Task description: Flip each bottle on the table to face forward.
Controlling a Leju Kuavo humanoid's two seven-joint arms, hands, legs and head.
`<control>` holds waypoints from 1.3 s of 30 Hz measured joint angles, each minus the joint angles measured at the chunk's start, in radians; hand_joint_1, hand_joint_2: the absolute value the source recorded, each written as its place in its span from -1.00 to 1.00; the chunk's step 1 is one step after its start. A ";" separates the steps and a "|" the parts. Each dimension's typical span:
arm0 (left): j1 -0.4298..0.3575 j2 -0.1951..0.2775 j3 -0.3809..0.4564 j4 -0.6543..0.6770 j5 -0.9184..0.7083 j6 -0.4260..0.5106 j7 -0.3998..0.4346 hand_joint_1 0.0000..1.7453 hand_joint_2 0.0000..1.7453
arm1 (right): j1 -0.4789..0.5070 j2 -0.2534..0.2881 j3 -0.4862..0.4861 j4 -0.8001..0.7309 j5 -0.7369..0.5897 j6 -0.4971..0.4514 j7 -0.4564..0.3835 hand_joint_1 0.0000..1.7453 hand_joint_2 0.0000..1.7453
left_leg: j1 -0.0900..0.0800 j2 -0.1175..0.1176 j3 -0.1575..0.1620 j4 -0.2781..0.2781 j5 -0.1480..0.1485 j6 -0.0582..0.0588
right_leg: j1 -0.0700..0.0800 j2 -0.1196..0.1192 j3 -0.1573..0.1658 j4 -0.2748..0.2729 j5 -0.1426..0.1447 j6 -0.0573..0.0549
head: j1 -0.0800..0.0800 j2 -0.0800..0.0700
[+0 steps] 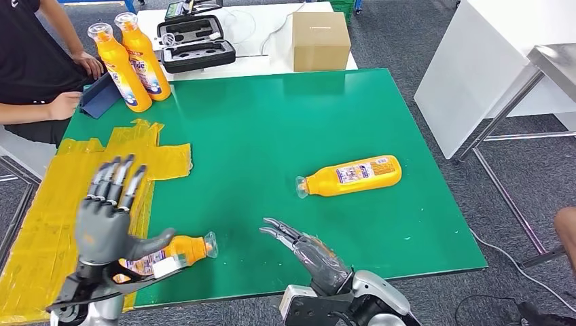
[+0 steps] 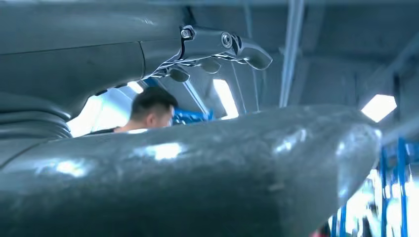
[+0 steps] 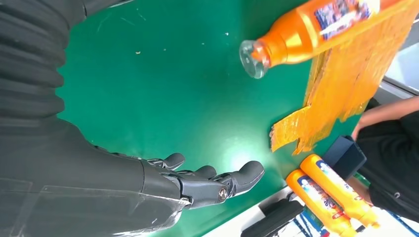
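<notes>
Both hands released, left hand [image 1: 105,221] above near bottle [image 1: 173,252] lying at bench [image 1: 272,122] front edge, right hand [image 1: 306,250] beside; bottle looks light, rigid, slick plastic—grasp mid-body around label.

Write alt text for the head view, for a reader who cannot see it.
Two robot hands reach over a green table: the left hand is raised open above a lying orange bottle, the right hand open beside it. Another bottle lies farther right; two standing bottles wait at the far left corner near a seated person.
</notes>
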 joint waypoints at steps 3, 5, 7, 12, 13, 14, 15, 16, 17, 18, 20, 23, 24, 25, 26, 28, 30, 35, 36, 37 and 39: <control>0.001 -0.071 0.086 -0.035 0.071 0.000 -0.045 -1.00 -1.00 | 0.001 -0.006 0.000 0.000 0.007 -0.004 -0.004 -1.00 1.00 | 0.000 0.000 0.000 0.000 0.000 0.000 | 0.000 0.000 0.000 0.000 0.000 0.000 | 0.000 0.000; 0.004 -0.101 0.114 -0.047 0.124 0.000 -0.046 -1.00 -1.00 | 0.006 -0.011 0.000 0.000 0.019 -0.016 -0.005 -1.00 1.00 | 0.000 0.000 0.000 0.000 0.000 0.000 | 0.000 0.000 0.000 0.000 0.000 0.000 | 0.000 0.000; 0.013 -0.120 0.124 -0.049 0.192 0.000 -0.043 -1.00 -1.00 | 0.018 -0.016 -0.003 -0.001 0.031 -0.034 -0.005 -1.00 1.00 | 0.000 0.000 0.000 0.000 0.000 0.000 | 0.000 0.000 0.000 0.000 0.000 0.000 | 0.000 0.000; 0.059 -0.107 0.077 -0.058 0.429 -0.001 0.072 -1.00 -1.00 | 0.082 -0.036 -0.036 -0.019 0.086 -0.107 -0.002 -1.00 1.00 | 0.000 0.000 0.000 0.000 -0.001 0.000 | 0.000 0.000 0.000 0.000 0.000 0.000 | 0.000 0.000; 0.071 -0.095 0.055 -0.067 0.486 -0.003 0.104 -1.00 -1.00 | 0.098 -0.043 -0.048 -0.026 0.100 -0.131 0.003 -1.00 1.00 | 0.000 0.000 0.000 0.000 -0.001 0.000 | 0.000 0.000 0.000 0.000 -0.001 0.000 | 0.000 0.000; 0.084 -0.080 0.032 -0.080 0.543 -0.011 0.129 -1.00 -1.00 | 0.114 -0.051 -0.062 -0.034 0.112 -0.155 0.010 -1.00 1.00 | 0.000 0.000 0.000 0.000 -0.001 0.000 | 0.000 0.000 -0.001 0.000 -0.001 0.000 | 0.000 0.000; 0.097 -0.066 0.010 -0.096 0.598 -0.026 0.148 -1.00 -1.00 | 0.131 -0.062 -0.080 -0.042 0.125 -0.179 0.017 -1.00 1.00 | 0.000 0.000 0.000 0.000 -0.002 0.001 | 0.000 0.000 -0.001 0.000 -0.001 0.000 | 0.000 0.000; 0.110 -0.053 -0.010 -0.114 0.650 -0.050 0.162 -1.00 -1.00 | 0.147 -0.075 -0.101 -0.050 0.140 -0.198 0.022 -1.00 1.00 | 0.000 0.000 0.000 0.000 -0.002 0.001 | 0.000 0.000 -0.001 0.000 -0.001 0.000 | 0.000 0.000; 0.122 -0.042 -0.028 -0.133 0.696 -0.080 0.175 -1.00 -1.00 | 0.162 -0.088 -0.126 -0.058 0.156 -0.212 0.025 -1.00 1.00 | 0.000 -0.001 0.000 0.000 -0.002 0.001 | 0.000 0.000 0.000 0.000 -0.001 0.000 | 0.000 0.000; 0.133 -0.033 -0.042 -0.149 0.739 -0.118 0.189 -1.00 -1.00 | 0.176 -0.100 -0.152 -0.065 0.172 -0.221 0.028 -1.00 1.00 | 0.000 -0.001 0.000 0.000 -0.002 0.001 | 0.000 0.000 0.000 -0.001 -0.001 0.000 | 0.000 0.000; 0.153 -0.020 -0.066 -0.180 0.825 -0.206 0.218 -1.00 -1.00 | 0.200 -0.119 -0.209 -0.076 0.195 -0.224 0.031 -1.00 1.00 | -0.001 0.000 0.000 0.000 -0.002 0.001 | -0.001 0.000 0.000 -0.001 -0.001 0.000 | 0.000 0.000; 0.177 -0.009 -0.091 -0.217 0.906 -0.300 0.245 -1.00 -1.00 | 0.229 -0.137 -0.298 -0.088 0.208 -0.215 0.033 -1.00 1.00 | -0.001 0.000 0.000 0.000 -0.002 0.001 | -0.001 0.000 0.000 -0.001 0.000 0.001 | 0.000 0.000; 0.183 -0.006 -0.097 -0.225 0.917 -0.314 0.250 -1.00 -1.00 | 0.236 -0.140 -0.323 -0.090 0.212 -0.212 0.033 -1.00 1.00 | -0.001 0.000 0.000 0.000 -0.002 0.001 | -0.001 0.000 0.000 -0.001 0.000 0.001 | 0.000 0.000; 0.188 -0.003 -0.102 -0.233 0.930 -0.330 0.255 -1.00 -1.00 | 0.241 -0.143 -0.345 -0.093 0.219 -0.210 0.033 -1.00 1.00 | -0.001 0.000 0.000 0.000 -0.002 0.001 | -0.001 0.000 0.000 -0.001 0.000 0.001 | 0.000 0.000; 0.193 -0.001 -0.107 -0.240 0.946 -0.351 0.264 -1.00 -1.00 | 0.247 -0.144 -0.366 -0.094 0.231 -0.210 0.035 -1.00 1.00 | -0.001 0.000 0.000 0.000 -0.002 0.001 | -0.001 0.000 0.000 -0.001 0.000 0.001 | 0.000 0.000; 0.205 0.005 -0.118 -0.253 0.994 -0.411 0.289 -1.00 -1.00 | 0.255 -0.146 -0.407 -0.096 0.274 -0.219 0.048 -1.00 1.00 | -0.001 0.000 0.001 0.000 -0.002 0.001 | -0.001 0.000 0.000 -0.001 0.000 0.001 | 0.000 0.000; 0.221 0.010 -0.132 -0.266 1.046 -0.488 0.315 -1.00 -1.00 | 0.262 -0.147 -0.461 -0.097 0.354 -0.238 0.067 -1.00 1.00 | -0.001 0.000 0.000 0.000 -0.002 0.001 | -0.001 0.000 0.000 -0.001 0.000 0.001 | 0.000 0.000; 0.255 0.021 -0.166 -0.293 1.091 -0.587 0.337 -1.00 0.50 | 0.265 -0.151 -0.611 -0.091 0.508 -0.255 0.083 -1.00 1.00 | -0.001 0.000 0.000 0.000 -0.002 0.001 | -0.001 0.000 0.000 -0.001 0.000 0.001 | 0.000 0.000; 0.258 0.023 -0.171 -0.297 1.093 -0.596 0.338 -1.00 1.00 | 0.265 -0.151 -0.630 -0.088 0.519 -0.250 0.085 -1.00 1.00 | -0.001 0.000 0.000 0.000 -0.002 0.002 | -0.001 0.000 0.000 -0.001 0.000 0.001 | 0.000 0.000; 0.261 0.026 -0.176 -0.300 1.094 -0.605 0.338 -1.00 1.00 | 0.263 -0.151 -0.647 -0.083 0.531 -0.242 0.089 -1.00 1.00 | -0.001 0.000 0.000 0.000 -0.002 0.002 | -0.001 0.000 0.000 -0.001 0.000 0.001 | 0.000 0.000; 0.265 0.032 -0.186 -0.307 1.100 -0.633 0.344 -1.00 1.00 | 0.252 -0.151 -0.680 -0.059 0.547 -0.218 0.096 -1.00 1.00 | -0.001 0.000 0.000 0.000 -0.002 0.002 | -0.001 0.000 0.001 -0.001 0.000 0.001 | 0.000 0.000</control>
